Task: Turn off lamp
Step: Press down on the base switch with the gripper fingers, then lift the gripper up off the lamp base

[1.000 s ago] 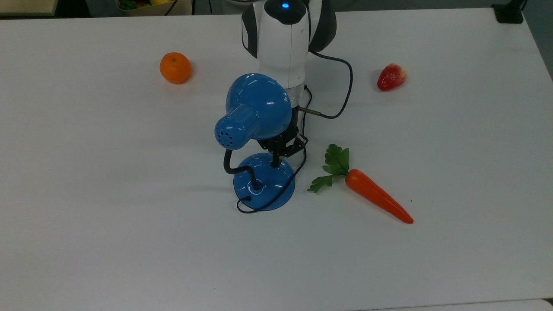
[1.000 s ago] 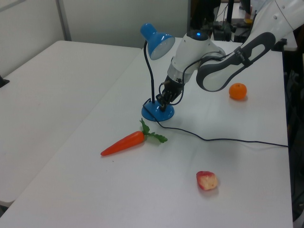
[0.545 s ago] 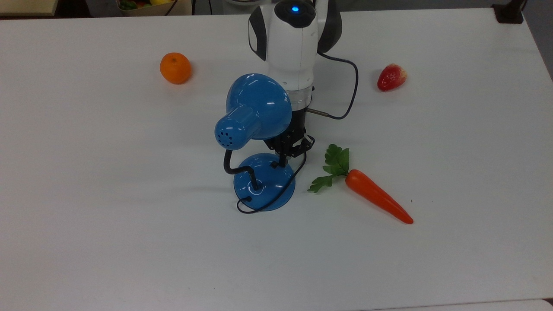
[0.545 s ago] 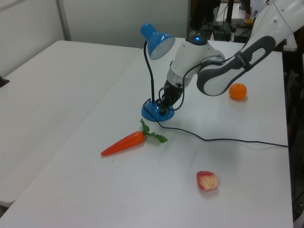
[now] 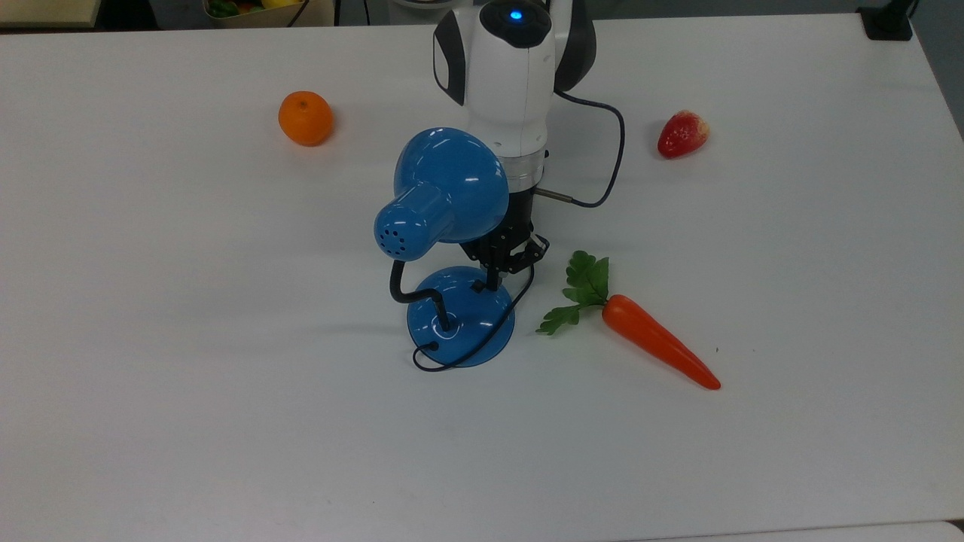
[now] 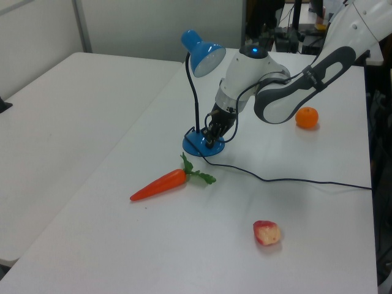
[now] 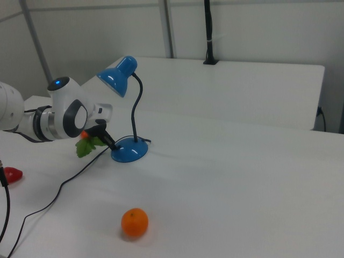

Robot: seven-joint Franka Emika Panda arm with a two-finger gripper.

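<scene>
My claw (image 5: 493,282), fingers together, presses the lamp's (image 5: 461,316) switch (image 5: 477,287); off-centre pressure could skid the base beneath it.

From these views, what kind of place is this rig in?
Most likely a robotics lab: a robot arm works on a plain white table set with a lamp, a toy-like carrot, an orange and a strawberry.
</scene>
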